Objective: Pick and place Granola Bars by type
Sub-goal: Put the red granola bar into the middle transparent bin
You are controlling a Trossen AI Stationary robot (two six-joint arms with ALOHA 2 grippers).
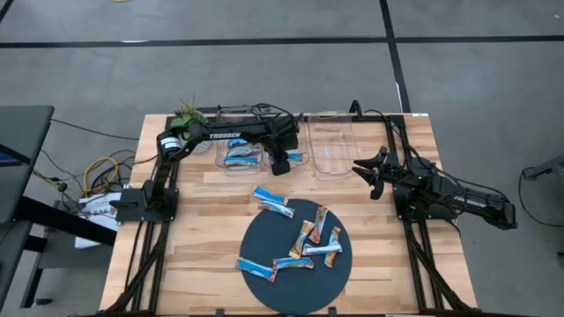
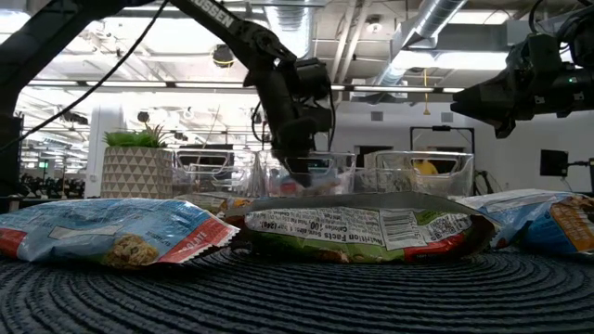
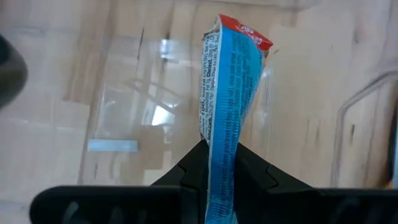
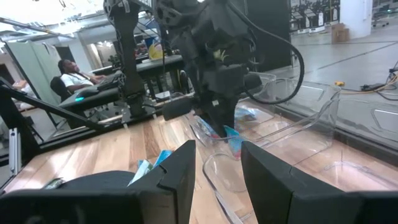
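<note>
The fingers (image 3: 186, 171) of the left gripper (image 3: 219, 180) are clamped on one blue granola bar (image 3: 227, 118), pinching it near one end; the bar's long axis runs straight out from between the fingers, with its red-tipped end pointing away from the wrist. In the high view this left gripper (image 1: 280, 164) hangs over the middle clear bin at the far side of the wooden surface (image 1: 203, 220), next to the left bin, where other blue bars (image 1: 240, 157) already lie. Fine print runs along the held wrapper, but only "100" can be read. The right gripper (image 1: 370, 169) hovers beside the right clear bin (image 1: 328, 148), its fingers (image 4: 180, 168) set partly apart and holding nothing. The remaining bars (image 1: 304, 242) lie scattered at mixed angles on the dark round mat (image 1: 291, 286). In the low view, one wrapper (image 2: 357, 227) shows "Nutrition Facts" and a barcode. "TROSSEN" is printed on the left arm (image 1: 225, 135).
</note>
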